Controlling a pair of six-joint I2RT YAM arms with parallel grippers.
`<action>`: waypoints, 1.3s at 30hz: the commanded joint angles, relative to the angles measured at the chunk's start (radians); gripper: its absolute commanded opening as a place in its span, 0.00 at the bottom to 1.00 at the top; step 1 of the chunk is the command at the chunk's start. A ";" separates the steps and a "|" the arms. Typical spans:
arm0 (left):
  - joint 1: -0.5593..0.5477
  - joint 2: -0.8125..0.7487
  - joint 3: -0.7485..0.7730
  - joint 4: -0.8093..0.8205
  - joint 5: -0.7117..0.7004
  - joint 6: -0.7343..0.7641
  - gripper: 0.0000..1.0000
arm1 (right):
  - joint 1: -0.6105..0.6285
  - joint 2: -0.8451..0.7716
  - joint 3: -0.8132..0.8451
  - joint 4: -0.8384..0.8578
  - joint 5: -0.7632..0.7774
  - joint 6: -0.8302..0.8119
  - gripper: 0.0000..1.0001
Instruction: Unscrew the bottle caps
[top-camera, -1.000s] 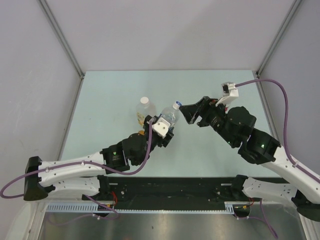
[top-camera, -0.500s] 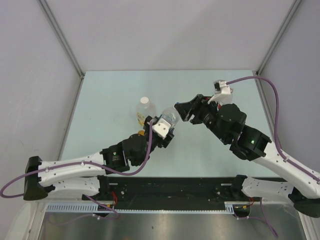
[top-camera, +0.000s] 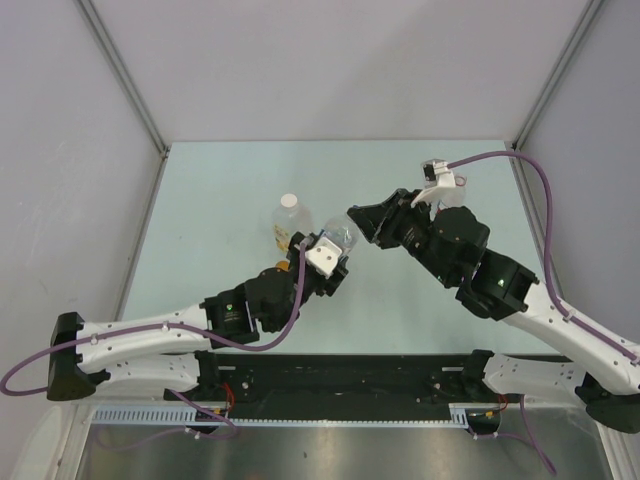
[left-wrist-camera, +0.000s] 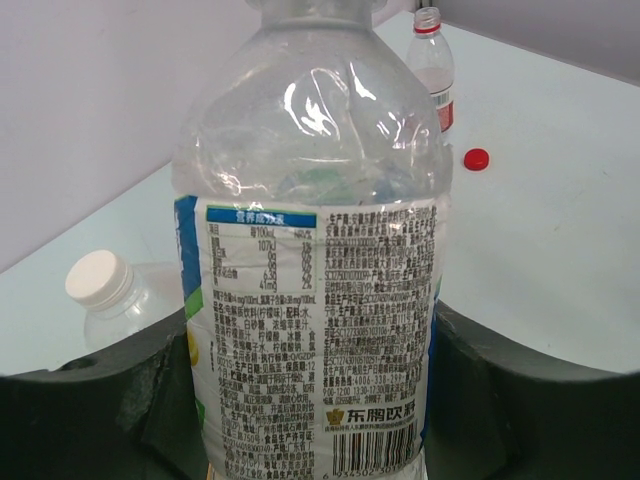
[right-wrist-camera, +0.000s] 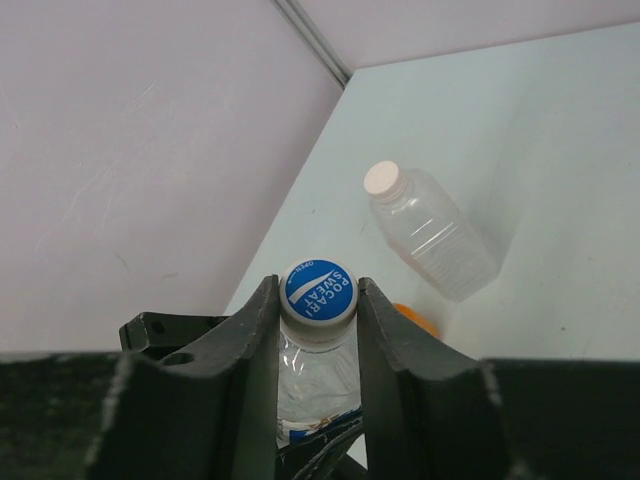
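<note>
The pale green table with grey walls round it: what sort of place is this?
Probably a robot test cell in a lab. Plain grey panels wall in the table, the left arm and right arm are bolted at its near edge, and a blue-capped bottle is held between them.

three clear plastic bottles are in sight: the blue-label bottle, the white-capped bottle and the red-label bottle. there are three caps too: the blue cap, the white cap and the red cap. two caps sit on bottles and one lies loose, so two bottles are capped and one is open. two robot arms, the left arm and the right arm, share one bench.
</note>
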 joint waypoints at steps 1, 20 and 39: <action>-0.009 -0.029 0.031 0.029 0.024 -0.002 0.00 | 0.002 0.002 0.036 0.013 -0.011 -0.027 0.20; 0.122 -0.190 0.141 -0.148 1.013 -0.187 0.00 | -0.010 -0.154 -0.057 0.075 -0.567 -0.328 0.00; 0.289 -0.067 0.196 0.019 1.780 -0.434 0.00 | -0.023 -0.194 -0.067 -0.002 -1.142 -0.553 0.00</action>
